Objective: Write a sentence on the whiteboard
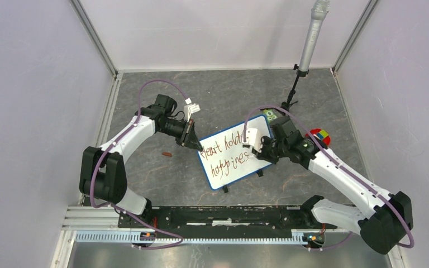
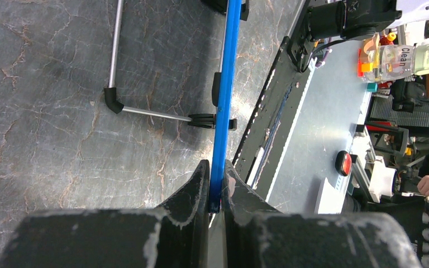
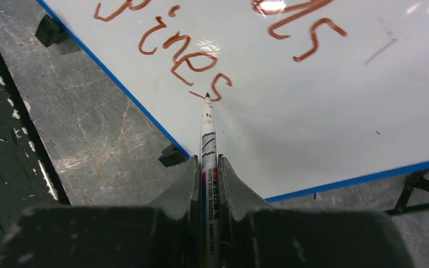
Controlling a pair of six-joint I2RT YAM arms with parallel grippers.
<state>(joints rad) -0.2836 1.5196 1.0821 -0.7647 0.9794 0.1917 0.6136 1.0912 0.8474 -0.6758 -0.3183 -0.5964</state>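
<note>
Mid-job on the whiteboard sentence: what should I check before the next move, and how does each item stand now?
1. Left claw shut on the whiteboard, gripping its blue edge: ok.
2. Right claw shut on the marker, barrel straight between the fingers: ok.
3. Marker tip at the tail of the last letter: ok. Tip touching the board: cannot tell.
4. The sentence finished: not ok, the last word seems to read "happines".
5. Bare white beside the last letter for another stroke: ok.

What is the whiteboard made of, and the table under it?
The whiteboard looks like glossy white plastic or coated metal: light glints off it. Its frame seems smooth blue plastic. The table looks like grey marble, veined, perhaps only a printed mat.
</note>
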